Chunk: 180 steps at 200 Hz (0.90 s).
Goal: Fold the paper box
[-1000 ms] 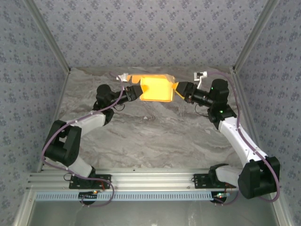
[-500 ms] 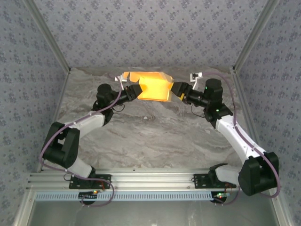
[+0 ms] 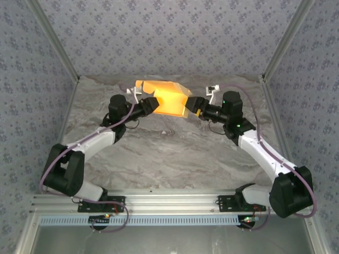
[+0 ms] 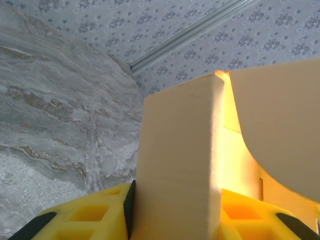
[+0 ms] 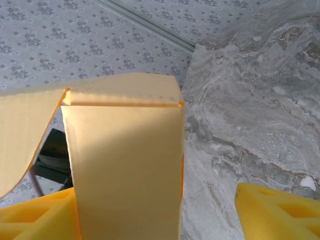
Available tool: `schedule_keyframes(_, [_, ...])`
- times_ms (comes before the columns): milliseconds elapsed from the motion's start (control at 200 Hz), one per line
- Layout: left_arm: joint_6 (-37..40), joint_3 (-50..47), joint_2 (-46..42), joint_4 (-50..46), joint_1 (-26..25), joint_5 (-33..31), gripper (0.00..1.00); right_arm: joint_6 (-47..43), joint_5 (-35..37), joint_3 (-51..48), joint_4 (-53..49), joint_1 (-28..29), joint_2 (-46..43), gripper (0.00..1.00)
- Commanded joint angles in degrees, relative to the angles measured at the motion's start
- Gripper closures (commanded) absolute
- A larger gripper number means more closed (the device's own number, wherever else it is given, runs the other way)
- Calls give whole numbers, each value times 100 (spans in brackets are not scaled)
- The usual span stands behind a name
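Note:
The paper box [image 3: 168, 98] is a yellow-orange card shell with a loose curved flap, held above the far end of the table between both arms. My left gripper [image 3: 152, 103] is shut on its left end. In the left wrist view the box panel [image 4: 177, 165] stands upright, pinched between the yellow fingers [image 4: 85, 217]. My right gripper [image 3: 192, 105] is at the box's right end and open. In the right wrist view the box [image 5: 125, 170] rests beside the left finger [image 5: 35, 217], while a wide gap separates it from the other finger [image 5: 277, 210].
The grey marbled table [image 3: 169, 153] lies below the box. Patterned walls and aluminium posts [image 3: 280, 45] close in the back and sides. A metal rail [image 3: 159, 203] runs along the near edge by the arm bases.
The right arm has moved left towards the box and its jaws have opened wider. The box has shifted left and turned, still gripped by the left gripper.

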Motion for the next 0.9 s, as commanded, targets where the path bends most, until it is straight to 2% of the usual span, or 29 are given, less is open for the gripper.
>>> schedule_keyframes(0, [323,56,-287,-346,-38,-249,64,-125,223,-94,-124,63,-62,21])
schedule_keyframes(290, [594,66,-391,-903,-37,-659,65,-303,324,-81,-405,63,-26,26])
schedule_keyframes(445, [698,151,-304,-1320,-37,-947,65,-407,414,-69,-748,-90,-95,19])
schedule_keyframes(645, [938,143,-89,-2141,-83,-1854,63,-1160,597,-100,-1593,-713,-575,16])
schedule_keyframes(775, [1049,40,258,-2120,-218,-2225,63,-1648,706,-14,-2195,-919,-697,16])
schedule_keyframes(894, [1082,-16,733,-1928,-376,-2437,64,-1977,1238,67,-2681,-940,-704,19])
